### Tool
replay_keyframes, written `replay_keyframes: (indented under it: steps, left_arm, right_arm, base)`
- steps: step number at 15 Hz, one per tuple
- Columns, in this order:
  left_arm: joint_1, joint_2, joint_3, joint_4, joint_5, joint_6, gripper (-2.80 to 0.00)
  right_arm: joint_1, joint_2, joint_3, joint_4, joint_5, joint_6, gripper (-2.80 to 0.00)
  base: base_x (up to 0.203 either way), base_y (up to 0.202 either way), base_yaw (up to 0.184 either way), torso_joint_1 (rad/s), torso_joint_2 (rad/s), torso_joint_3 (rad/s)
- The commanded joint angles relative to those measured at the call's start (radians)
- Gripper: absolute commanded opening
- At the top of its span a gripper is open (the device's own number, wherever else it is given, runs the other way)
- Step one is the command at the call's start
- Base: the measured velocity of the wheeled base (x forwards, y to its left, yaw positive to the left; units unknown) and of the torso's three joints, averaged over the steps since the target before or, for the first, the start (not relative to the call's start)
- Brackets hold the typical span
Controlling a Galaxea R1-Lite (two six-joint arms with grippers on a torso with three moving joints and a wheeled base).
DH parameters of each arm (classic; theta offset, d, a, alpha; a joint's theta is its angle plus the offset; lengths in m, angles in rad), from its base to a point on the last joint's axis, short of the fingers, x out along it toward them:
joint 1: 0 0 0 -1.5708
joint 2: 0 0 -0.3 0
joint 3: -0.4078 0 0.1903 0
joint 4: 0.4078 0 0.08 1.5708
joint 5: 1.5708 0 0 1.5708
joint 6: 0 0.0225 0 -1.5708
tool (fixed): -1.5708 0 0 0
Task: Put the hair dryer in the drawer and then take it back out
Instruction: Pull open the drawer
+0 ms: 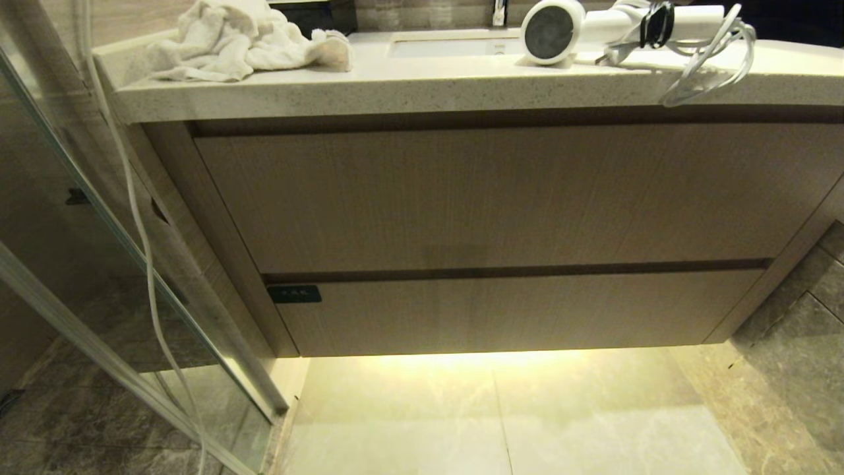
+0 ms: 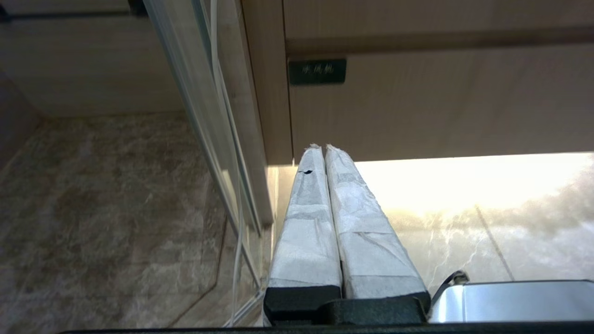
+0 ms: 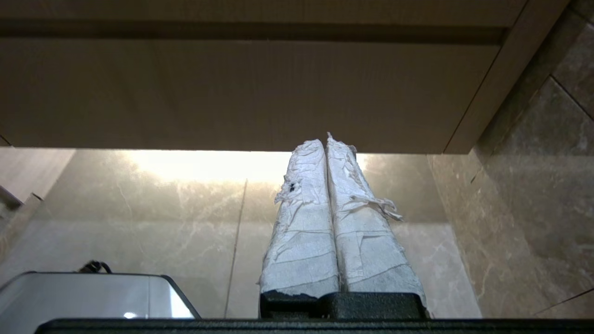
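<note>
The white hair dryer [image 1: 580, 30] lies on the stone countertop [image 1: 422, 92] at the back right, its dark round end facing me and its strapped white cord hanging over the edge. The drawer [image 1: 521, 313] is the low, shallow wood-grain front with a black label [image 1: 295, 293] at its left end; it is closed. Neither arm shows in the head view. My left gripper [image 2: 323, 148] is shut and empty, low in front of the drawer [image 2: 441, 106] near its label [image 2: 317, 71]. My right gripper [image 3: 325, 141] is shut and empty too, below the drawer [image 3: 241, 93] toward its right end.
A crumpled white towel [image 1: 231, 39] lies on the counter's left. A sink basin [image 1: 448, 46] sits to the left of the dryer. A taller wood-grain front [image 1: 501, 198] is above the drawer. A glass partition [image 1: 132, 277] with a thin white cable stands at the left. A tiled wall [image 1: 804, 316] closes the right side.
</note>
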Motion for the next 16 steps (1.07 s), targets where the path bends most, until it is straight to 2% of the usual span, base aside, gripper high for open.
replay_keyframes:
  steps: [1, 5, 9, 12, 16]
  left_arm:
    - [0.0, 0.002, 0.002, 0.001, 0.0, 0.0, -2.8]
    - [0.0, 0.002, 0.002, 0.001, 0.0, 0.0, -2.8]
    - [0.0, 0.0, 0.001, 0.001, 0.0, 0.0, -2.8]
    - [0.0, 0.002, 0.001, 0.001, 0.0, 0.0, -2.8]
    - [0.0, 0.0, 0.002, 0.001, 0.0, 0.0, -2.8]
  right_arm:
    - [0.0, 0.001, 0.0, 0.0, 0.001, 0.0, -2.8]
    - [0.0, 0.0, 0.0, 0.002, 0.002, 0.0, -2.8]
    - [0.0, 0.0, 0.0, 0.003, 0.002, 0.0, -2.8]
    - [0.0, 0.002, 0.0, 0.005, 0.002, -0.002, -2.8]
    - [0.0, 0.0, 0.0, 0.004, 0.002, 0.0, -2.8]
  base:
    - [0.0, 0.0, 0.0, 0.086, -0.22, -0.018]
    - [0.0, 0.0, 0.0, 0.177, -0.08, -0.169]
    - [0.0, 0.0, 0.0, 0.043, -0.11, -0.045]
    - [0.0, 0.0, 0.0, -0.057, -0.01, 0.046]
    - [0.0, 0.0, 0.0, -0.149, 0.24, 0.122]
